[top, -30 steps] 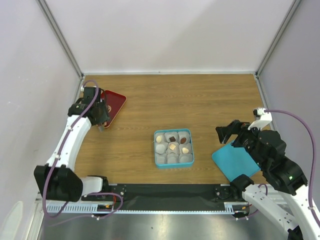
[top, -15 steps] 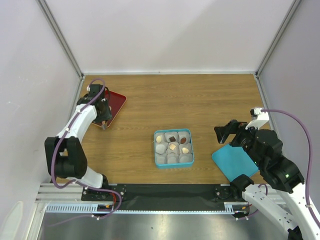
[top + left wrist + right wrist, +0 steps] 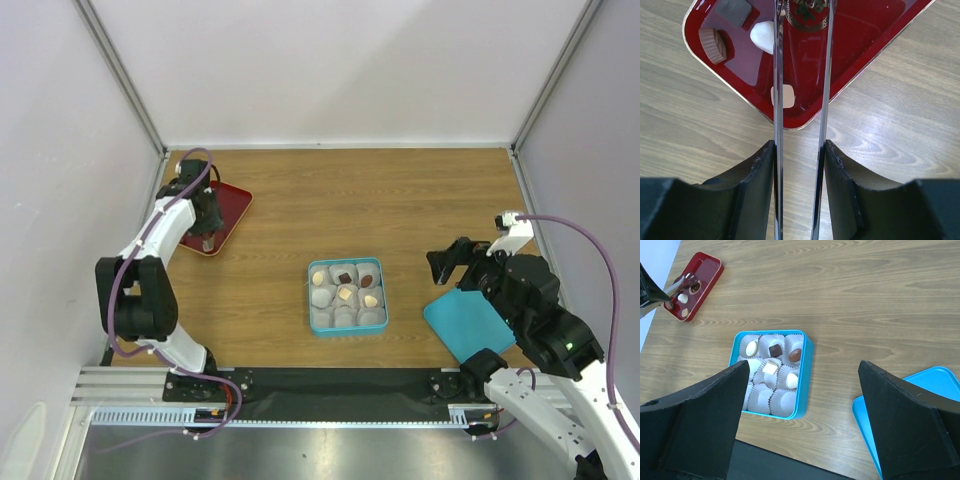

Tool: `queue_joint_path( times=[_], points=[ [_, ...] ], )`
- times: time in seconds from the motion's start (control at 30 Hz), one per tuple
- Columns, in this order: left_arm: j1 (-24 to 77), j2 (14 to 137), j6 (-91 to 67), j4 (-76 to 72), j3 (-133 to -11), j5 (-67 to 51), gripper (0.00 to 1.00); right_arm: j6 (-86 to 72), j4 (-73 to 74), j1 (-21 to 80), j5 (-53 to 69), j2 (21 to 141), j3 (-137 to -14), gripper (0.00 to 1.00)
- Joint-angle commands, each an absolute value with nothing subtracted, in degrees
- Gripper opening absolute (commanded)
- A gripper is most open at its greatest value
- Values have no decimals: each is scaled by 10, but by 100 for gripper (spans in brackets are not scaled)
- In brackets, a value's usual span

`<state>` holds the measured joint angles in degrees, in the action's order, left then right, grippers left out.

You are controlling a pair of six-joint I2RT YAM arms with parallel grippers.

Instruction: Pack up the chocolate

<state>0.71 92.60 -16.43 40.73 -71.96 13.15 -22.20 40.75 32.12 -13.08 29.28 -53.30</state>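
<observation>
1. The table was wood-grain laminate, matt and flat. It lay bare between the tray and the tin and all across the far side.
2. The right gripper hung above the near right part of the table. Its black, wedge-shaped fingers were spread wide with nothing between them.
3. The left gripper was clamped on the handles of metal tongs over the tray's near corner. The thin mirror-bright blades ran parallel with a gap between them. Their tips were cut off at the top of the left wrist view, so whether they pinched anything could not be told.
4. A flat turquoise lid with rounded corners lay near the right arm's base, apart from the tin.
5. The square turquoise tin sat open near the table's middle, with free wood on every side.
6. A glossy red tray with a pale rim sat askew in the far left corner, close to the wall.
7. Nine white crinkled paper cups filled the tin.
8. Five chocolates, cream, dark and brown, sat in the tin's cups, clearest in the right wrist view. The left wrist view best showed the tray's loose pieces: a tan ridged round, a white oval, a dark square and a pale square half behind a blade.
</observation>
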Motion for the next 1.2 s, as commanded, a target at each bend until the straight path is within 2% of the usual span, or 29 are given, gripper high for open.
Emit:
queue_joint_path(
  times=[0.0,0.33,0.77,1.17],
  points=[
    [2,937,-154,393,-751,132,47,-214,380,319,-141,298,-531,97],
    [2,947,-148,392,-749,134,43,-211,384,319,-146,296,-528,97],
    [3,910,-134,424,-758,102,32,-213,383,319,-146,293,-533,97],
    [84,817,-127,470,-752,76,29,-226,388,319,-137,295,-538,97]
  ],
)
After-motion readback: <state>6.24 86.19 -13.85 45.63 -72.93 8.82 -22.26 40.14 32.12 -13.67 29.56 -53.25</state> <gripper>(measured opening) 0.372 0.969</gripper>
